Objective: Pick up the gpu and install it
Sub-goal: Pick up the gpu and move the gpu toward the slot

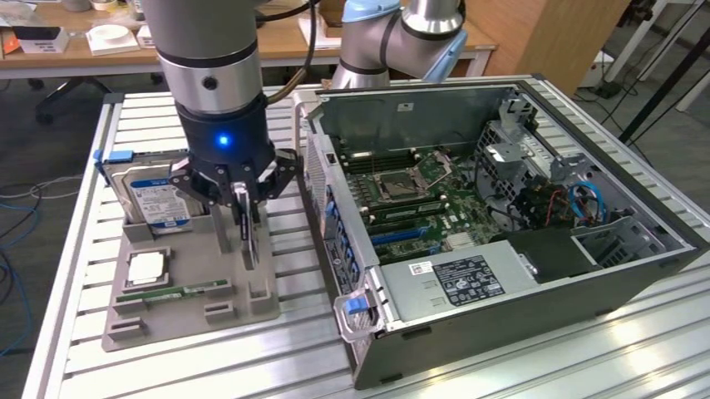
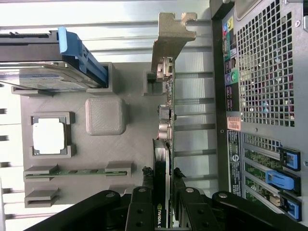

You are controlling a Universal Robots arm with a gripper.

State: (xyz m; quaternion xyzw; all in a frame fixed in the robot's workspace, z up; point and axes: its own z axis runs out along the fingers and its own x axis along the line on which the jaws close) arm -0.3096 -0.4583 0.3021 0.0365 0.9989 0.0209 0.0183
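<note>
Two fingers of the tool (image 1: 246, 202) sit narrow on both faces of the gpu (image 1: 248, 241), and they seem to clamp it. The card hangs on edge above the gray holder (image 1: 178, 322), just beside the open computer case (image 1: 521, 332). The holder carries a hard drive (image 1: 155, 195), a processor (image 1: 146, 268) and a memory stick (image 1: 172, 291). I judge that a tilted push may jam the card in its slot or knock its bracket (image 2: 168, 38) on the case wall.

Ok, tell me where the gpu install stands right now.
Done: the tool sits astride the gpu. In hand: the grasp; the card hangs on edge above the grey holder, lifted. Left: the carry to the case and the install; the open computer case holds no card yet.
</note>
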